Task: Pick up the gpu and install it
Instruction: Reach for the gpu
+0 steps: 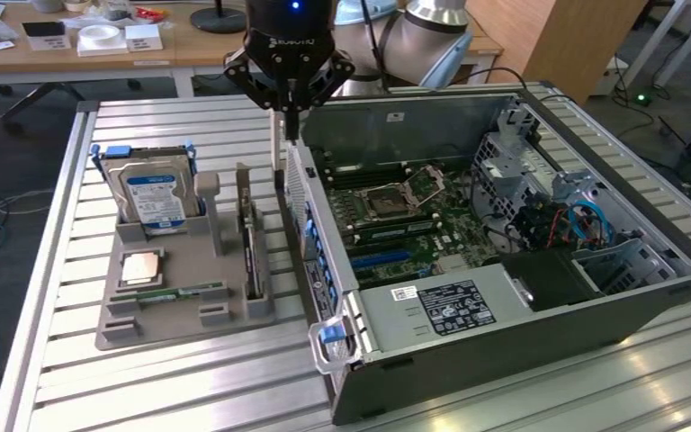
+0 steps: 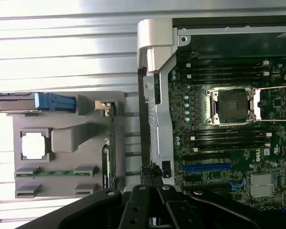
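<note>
Above the open computer case's (image 1: 525,337) wall that faced the grey holder (image 1: 159,333), the robot's hand (image 1: 285,126) hung with its fingers pressed together, gripping nothing. The gpu (image 1: 251,247) stood on edge along the holder's case-side rim on the slatted counter (image 1: 141,387). Only a narrow gap separated it from the case, with open air overhead.

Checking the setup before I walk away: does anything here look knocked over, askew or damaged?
Nothing stands out. The gpu and the hard drive stand on edge in their slots of the gray holder, and the open computer case lies beside it with no visible damage.
</note>
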